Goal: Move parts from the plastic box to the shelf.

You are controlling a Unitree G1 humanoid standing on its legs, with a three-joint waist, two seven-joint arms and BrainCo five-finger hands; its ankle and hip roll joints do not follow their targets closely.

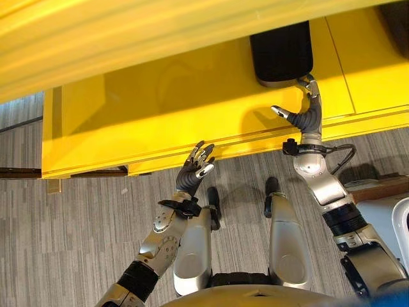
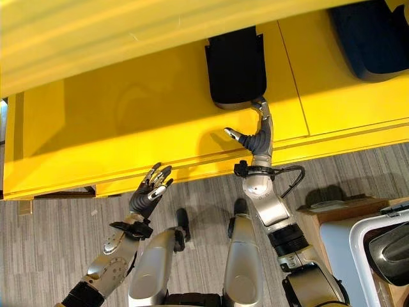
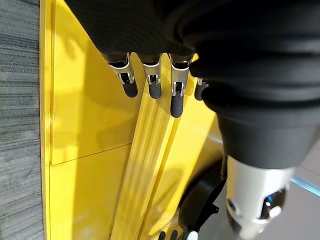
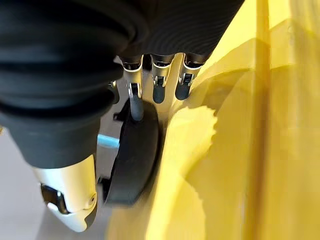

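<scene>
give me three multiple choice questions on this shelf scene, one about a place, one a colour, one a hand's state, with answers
1. Where is the black part?
A. on the yellow shelf
B. on the floor
C. in the left hand

2. What colour is the shelf?
A. blue
B. yellow
C. white

3. How is the left hand?
A. curled round a part
B. open, holding nothing
C. pinching a cloth

Answers:
1 A: the black part lies on the shelf, with the right hand reaching up to its near edge, fingers straight.
2 B: the shelf surface and its front edge are yellow.
3 B: the left hand hovers by the shelf's front edge, and the left wrist view shows its fingers straight with nothing between them.
</scene>
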